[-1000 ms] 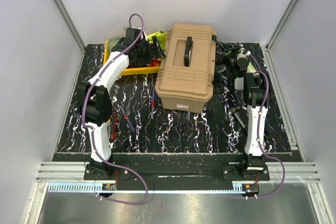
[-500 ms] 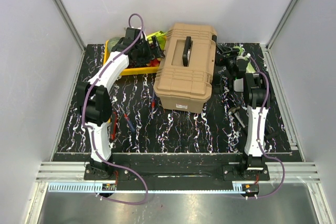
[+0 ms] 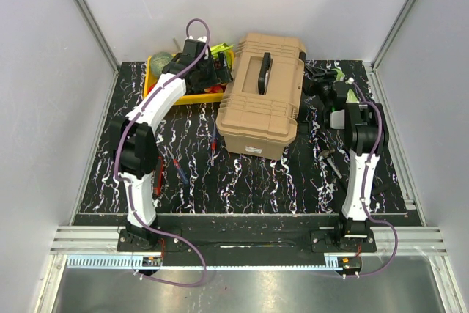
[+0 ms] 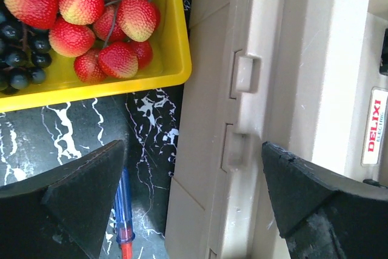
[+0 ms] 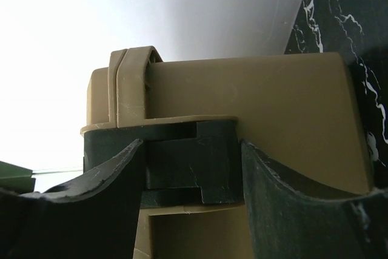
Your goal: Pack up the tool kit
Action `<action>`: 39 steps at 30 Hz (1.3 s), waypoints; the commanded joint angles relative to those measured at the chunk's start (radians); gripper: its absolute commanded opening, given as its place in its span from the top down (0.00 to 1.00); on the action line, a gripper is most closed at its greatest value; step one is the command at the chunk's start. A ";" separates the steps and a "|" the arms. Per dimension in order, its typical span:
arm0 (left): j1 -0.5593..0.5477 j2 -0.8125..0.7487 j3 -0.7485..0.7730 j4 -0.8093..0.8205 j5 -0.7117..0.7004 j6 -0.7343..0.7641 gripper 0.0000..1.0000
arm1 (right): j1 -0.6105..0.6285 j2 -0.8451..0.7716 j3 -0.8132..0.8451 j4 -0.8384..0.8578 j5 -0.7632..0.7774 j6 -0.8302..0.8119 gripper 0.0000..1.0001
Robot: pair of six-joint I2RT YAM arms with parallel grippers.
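Flanking the closed toolbox (image 3: 262,104) with fingers spread, the left gripper (image 4: 182,210) straddles its hinged left edge while the right gripper (image 5: 194,204), nearer and level with the black latch (image 5: 191,171), faces its right end, the box lying front-to-back on the marbled black table (image 3: 278,181), white walls around.

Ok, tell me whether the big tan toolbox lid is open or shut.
Shut. The tan ribbed plastic toolbox shows its lid lying flat over the body, with the black top handle folded down on it; no interior is visible.
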 commanded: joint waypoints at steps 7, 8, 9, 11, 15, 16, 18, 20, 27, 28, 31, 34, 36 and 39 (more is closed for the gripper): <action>-0.060 -0.031 0.023 -0.089 -0.182 0.050 0.01 | -0.020 -0.239 -0.008 -0.218 -0.146 -0.100 0.57; -0.060 -0.030 0.023 -0.092 -0.188 0.050 0.01 | -0.023 -0.252 -0.007 -0.245 -0.146 -0.120 0.57; -0.062 -0.030 0.023 -0.095 -0.199 0.050 0.01 | -0.026 -0.262 -0.004 -0.273 -0.146 -0.139 0.57; -0.063 -0.031 0.023 -0.100 -0.214 0.045 0.01 | -0.032 -0.290 0.013 -0.356 -0.140 -0.186 0.57; -0.063 -0.036 0.028 -0.108 -0.248 0.040 0.01 | -0.037 -0.330 0.041 -0.472 -0.122 -0.272 0.57; -0.065 -0.038 0.028 -0.108 -0.256 0.040 0.01 | -0.039 -0.339 0.048 -0.494 -0.117 -0.284 0.57; -0.065 -0.042 0.028 -0.108 -0.271 0.040 0.01 | -0.039 -0.351 0.062 -0.534 -0.111 -0.310 0.56; -0.065 -0.048 0.027 -0.108 -0.280 0.040 0.01 | -0.039 -0.370 0.071 -0.569 -0.094 -0.338 0.56; -0.066 -0.053 0.039 -0.120 -0.329 0.030 0.01 | -0.045 -0.449 0.128 -0.840 0.008 -0.494 0.36; -0.066 -0.053 0.049 -0.126 -0.337 0.030 0.01 | -0.045 -0.474 0.128 -0.897 0.046 -0.530 0.28; -0.065 -0.060 0.072 -0.138 -0.363 0.036 0.01 | -0.045 -0.528 0.131 -1.018 0.166 -0.645 0.10; -0.066 -0.077 0.092 -0.138 -0.371 0.043 0.01 | -0.046 -0.545 0.154 -1.065 0.205 -0.728 0.04; -0.066 -0.087 0.109 -0.138 -0.371 0.053 0.01 | -0.046 -0.548 0.167 -1.077 0.202 -0.752 0.04; -0.068 -0.102 0.160 -0.138 -0.340 0.088 0.01 | -0.046 -0.551 0.171 -1.078 0.182 -0.791 0.04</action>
